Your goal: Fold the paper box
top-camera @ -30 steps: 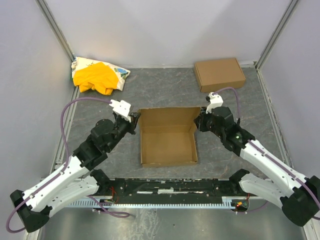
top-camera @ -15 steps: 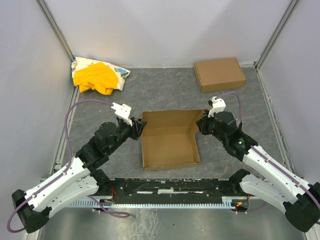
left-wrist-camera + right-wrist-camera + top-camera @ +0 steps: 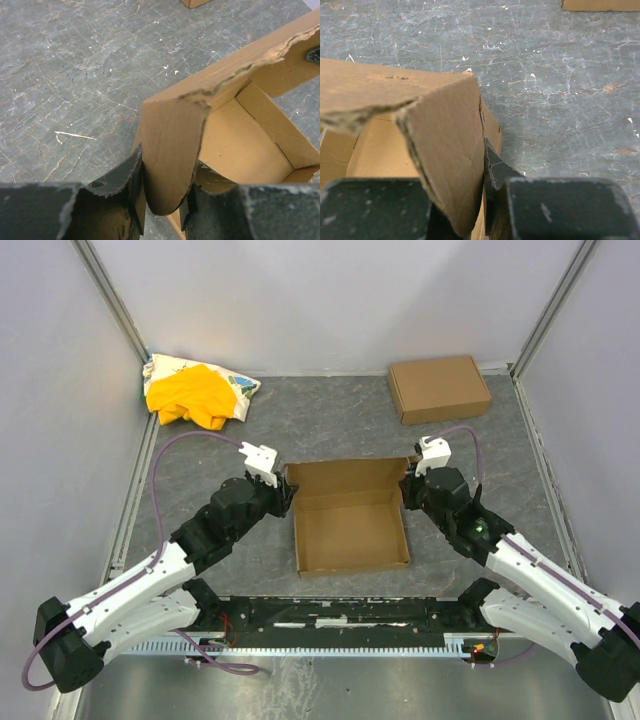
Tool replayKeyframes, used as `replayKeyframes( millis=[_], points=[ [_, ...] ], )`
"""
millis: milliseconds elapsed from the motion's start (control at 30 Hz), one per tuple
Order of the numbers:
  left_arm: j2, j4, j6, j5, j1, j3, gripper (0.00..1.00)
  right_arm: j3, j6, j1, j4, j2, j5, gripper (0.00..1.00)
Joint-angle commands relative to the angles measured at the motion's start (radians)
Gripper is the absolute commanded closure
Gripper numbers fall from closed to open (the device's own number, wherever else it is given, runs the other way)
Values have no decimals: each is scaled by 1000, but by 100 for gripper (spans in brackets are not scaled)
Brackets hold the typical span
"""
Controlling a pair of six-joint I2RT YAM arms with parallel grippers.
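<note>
The paper box (image 3: 350, 530) is a shallow brown cardboard tray with raised walls and an upright lid flap at its far side, in the middle of the table. My left gripper (image 3: 285, 492) is closing on the rounded side flap (image 3: 170, 155) at the box's far left corner. My right gripper (image 3: 408, 490) is shut on the side flap (image 3: 450, 165) at the far right corner. The left wrist view shows the box's inside (image 3: 240, 150). The right wrist view shows the lid flap's torn edge (image 3: 365, 117).
A ready-made brown cardboard box (image 3: 439, 388) sits at the far right. A yellow-and-white cloth heap (image 3: 195, 392) lies at the far left. Grey walls close in the table on three sides. A black rail (image 3: 340, 615) runs along the near edge.
Both grippers have shifted to the right and slightly nearer, dragging the box with them. The left arm has reached further in towards the box's left corner.
</note>
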Motion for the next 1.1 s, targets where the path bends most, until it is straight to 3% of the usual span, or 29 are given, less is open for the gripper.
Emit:
replayKeyframes(
  millis=[0, 300, 700, 1067],
  points=[
    [39, 102, -49, -2, 2, 6, 67, 5, -28, 77, 99, -50, 87, 86],
    [74, 110, -83, 13, -1, 21, 70, -64, -30, 147, 111, -68, 170, 87],
    [-124, -26, -175, 23, -3, -78, 72, -182, 75, 172, 23, -220, 183, 87],
    [-112, -24, -195, 52, -5, -86, 72, -142, 124, 208, 82, -103, 154, 88]
  ],
)
